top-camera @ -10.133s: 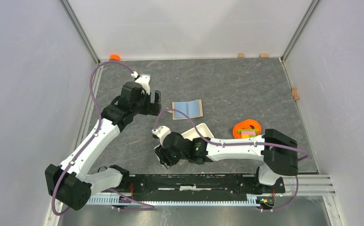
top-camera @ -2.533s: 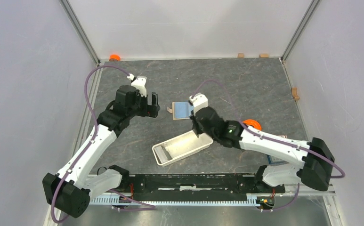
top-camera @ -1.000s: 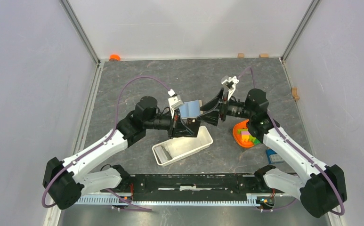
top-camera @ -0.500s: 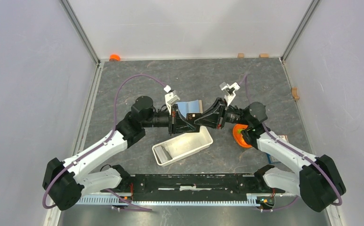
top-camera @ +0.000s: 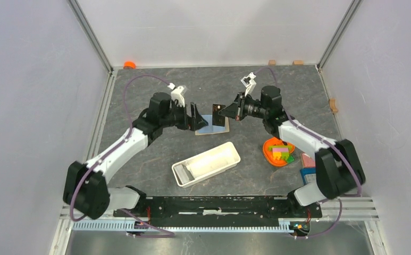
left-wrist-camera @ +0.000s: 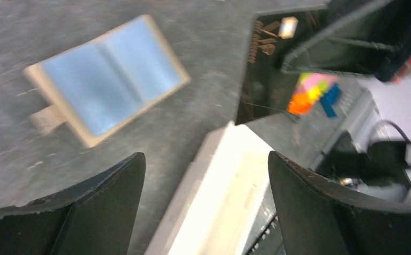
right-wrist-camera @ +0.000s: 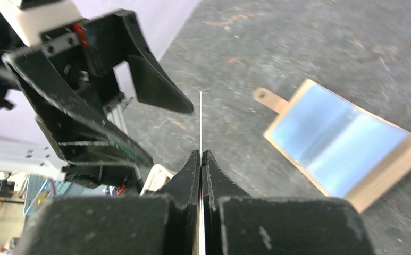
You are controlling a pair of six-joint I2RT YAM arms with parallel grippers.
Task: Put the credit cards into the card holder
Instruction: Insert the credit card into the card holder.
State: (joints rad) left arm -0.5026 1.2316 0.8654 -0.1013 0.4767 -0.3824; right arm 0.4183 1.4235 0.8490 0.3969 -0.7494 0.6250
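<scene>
Handover looks complete: the card (top-camera: 218, 112), pinched a moment ago by the left gripper (top-camera: 196, 118), now stands on edge in the right gripper (top-camera: 225, 112), whose fingers are pressed flat together on it. The left gripper has sprung wide and holds nothing. The card hangs in the air above the blue folder (top-camera: 212, 124), beyond the tray (top-camera: 208, 162), so it has yet to go in.

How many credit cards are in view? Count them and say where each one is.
1. A black credit card is pinched in the right gripper, held off the table and facing the open left gripper. Another may be hidden.
</scene>
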